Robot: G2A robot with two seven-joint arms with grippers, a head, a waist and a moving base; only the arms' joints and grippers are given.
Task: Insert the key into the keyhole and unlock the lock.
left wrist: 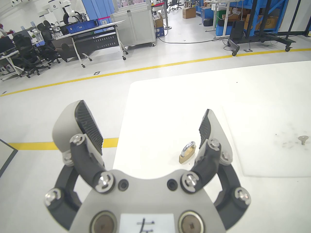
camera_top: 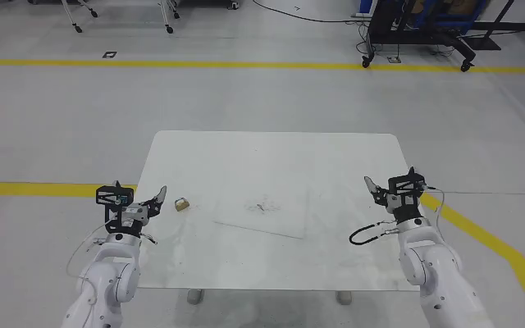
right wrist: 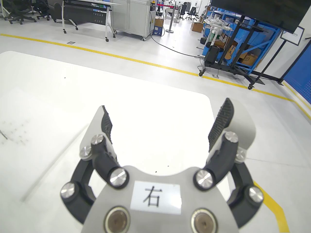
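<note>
Lock (left wrist: 187,153) — just beside left gripper (left wrist: 143,109).

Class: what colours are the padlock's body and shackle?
The padlock has a brass-gold body and silver shackle; clearest in the left wrist view.

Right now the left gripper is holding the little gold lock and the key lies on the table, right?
No. The left gripper is open and empty; the lock sits on the table near it, as the left wrist view shows. The key does lie on the table.
</note>
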